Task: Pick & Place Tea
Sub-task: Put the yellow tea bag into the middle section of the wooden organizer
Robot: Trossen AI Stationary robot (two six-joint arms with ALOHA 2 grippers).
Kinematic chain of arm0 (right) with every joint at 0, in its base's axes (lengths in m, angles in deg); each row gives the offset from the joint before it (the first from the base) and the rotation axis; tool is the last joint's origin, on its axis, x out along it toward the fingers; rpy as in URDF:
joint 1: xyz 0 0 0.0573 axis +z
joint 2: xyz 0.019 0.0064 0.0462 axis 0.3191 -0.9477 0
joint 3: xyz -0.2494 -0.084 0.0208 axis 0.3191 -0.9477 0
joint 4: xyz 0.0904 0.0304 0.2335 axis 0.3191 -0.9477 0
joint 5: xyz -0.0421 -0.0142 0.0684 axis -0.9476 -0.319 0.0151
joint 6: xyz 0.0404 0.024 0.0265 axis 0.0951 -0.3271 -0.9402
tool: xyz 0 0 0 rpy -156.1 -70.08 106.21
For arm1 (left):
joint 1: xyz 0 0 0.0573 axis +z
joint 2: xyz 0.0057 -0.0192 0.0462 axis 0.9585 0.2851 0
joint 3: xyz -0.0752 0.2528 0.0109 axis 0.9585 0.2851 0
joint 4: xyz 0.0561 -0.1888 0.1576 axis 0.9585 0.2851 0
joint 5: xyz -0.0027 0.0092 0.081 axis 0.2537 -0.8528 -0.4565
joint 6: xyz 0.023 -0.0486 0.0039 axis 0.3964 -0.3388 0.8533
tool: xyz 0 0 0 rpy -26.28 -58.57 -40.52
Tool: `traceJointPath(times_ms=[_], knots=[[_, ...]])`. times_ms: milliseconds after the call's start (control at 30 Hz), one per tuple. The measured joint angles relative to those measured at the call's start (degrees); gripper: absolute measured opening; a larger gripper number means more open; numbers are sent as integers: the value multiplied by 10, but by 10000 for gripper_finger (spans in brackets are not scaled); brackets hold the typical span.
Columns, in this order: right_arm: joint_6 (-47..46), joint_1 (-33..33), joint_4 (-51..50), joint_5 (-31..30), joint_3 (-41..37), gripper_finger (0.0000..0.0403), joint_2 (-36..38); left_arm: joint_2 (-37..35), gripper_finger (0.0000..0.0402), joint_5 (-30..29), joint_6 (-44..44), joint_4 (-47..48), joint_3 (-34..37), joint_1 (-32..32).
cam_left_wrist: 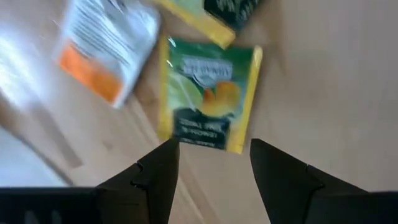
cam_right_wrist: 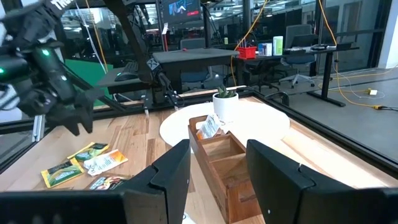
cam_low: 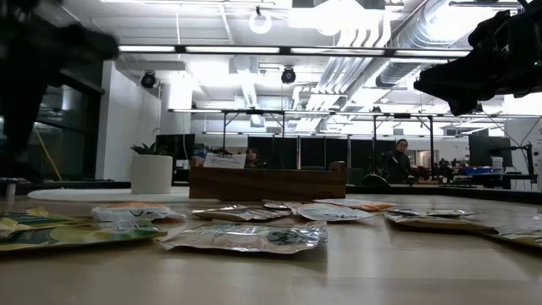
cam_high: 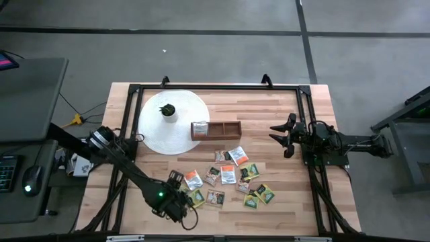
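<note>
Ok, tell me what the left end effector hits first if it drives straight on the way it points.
Most likely the green-and-yellow sachet: the left end effector, fingers open and empty, points down at it, lying flat on the table. How much gap remains is hard to judge.

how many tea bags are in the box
1: a white tea bag stands in the box's end compartment nearest the disc. The other two look empty, though flat ones could hide.
</note>
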Motion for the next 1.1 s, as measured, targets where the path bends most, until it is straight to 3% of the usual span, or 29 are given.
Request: traceJointPath(times_ms=[100,333,500,667,933,1100], knots=[[0,0,0,0,0,153,0,-26,193,23,-18,-51,55,-1],[0,0,0,0,0,153,0,-137,193,12,-47,-119,160,-8],[0,0,0,0,0,153,0,-232,193,38,-89,-236,282,-8],[0,0,0,0,0,153,0,-304,193,-1,-134,-312,356,-8],[0,0,1,0,0,153,0,-321,193,-59,82,-333,360,-8],[0,0,0,0,0,153,0,-311,193,-73,172,-354,360,-8]])
